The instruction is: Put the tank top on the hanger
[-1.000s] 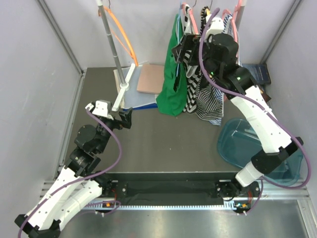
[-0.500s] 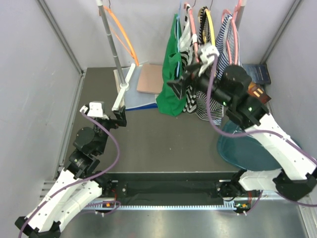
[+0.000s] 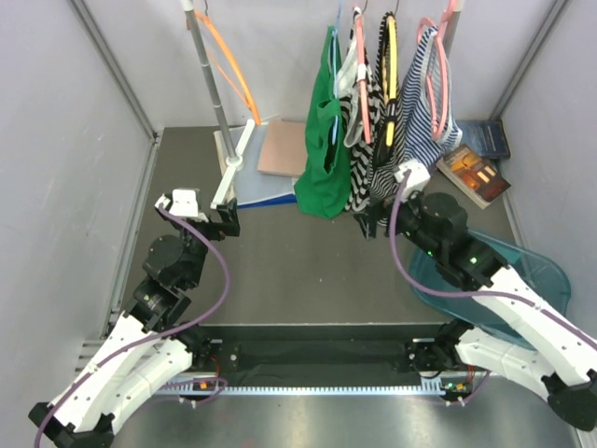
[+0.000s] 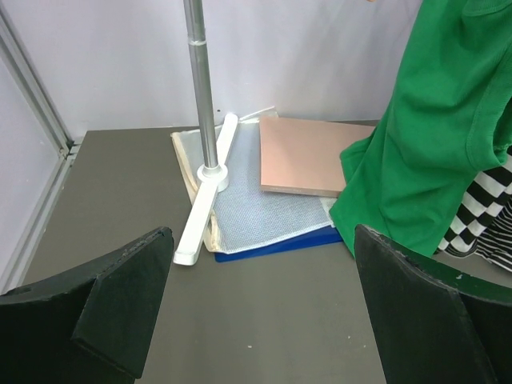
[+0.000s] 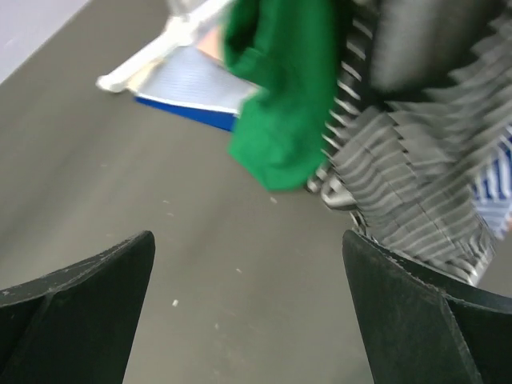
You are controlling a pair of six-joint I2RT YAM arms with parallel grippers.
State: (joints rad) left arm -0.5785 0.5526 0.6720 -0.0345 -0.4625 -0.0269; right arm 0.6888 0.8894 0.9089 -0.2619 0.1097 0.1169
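The tank top [image 3: 326, 154] hangs at the middle of the bench's [image 3: 280, 257] far edge. It is soft bright-green fabric in loose folds, the leftmost in a row of garments. The hanger [image 3: 333, 138] shows only as a thin light-blue line at its armhole; how the straps sit on it cannot be told. Beside it hang a black-and-white striped top [image 3: 378, 163] and a blue-and-white striped top [image 3: 434, 93] on pink hangers [image 3: 362, 89].

Toward the far left corner a metal pole [image 3: 211, 89] rises with an orange hanger [image 3: 233, 70] by it. Its flat white foot [image 4: 204, 216] lies on a white mesh sheet [image 4: 264, 212] over a blue mat [image 4: 272, 248], next to a smooth tan board [image 4: 308, 156].

The left fingers [image 4: 120, 304], dull black wedges, are spread wide and empty near the left edge. The right fingers [image 5: 416, 312] are likewise splayed, grasping nothing, near the bench's middle.

The left wrist view shows the mesh weave and the rounded green hem. The right wrist view is blurred. Only the overhead view shows the hooks, a book [image 3: 474, 175] and a clear teal tray [image 3: 546, 280] along the right edge.
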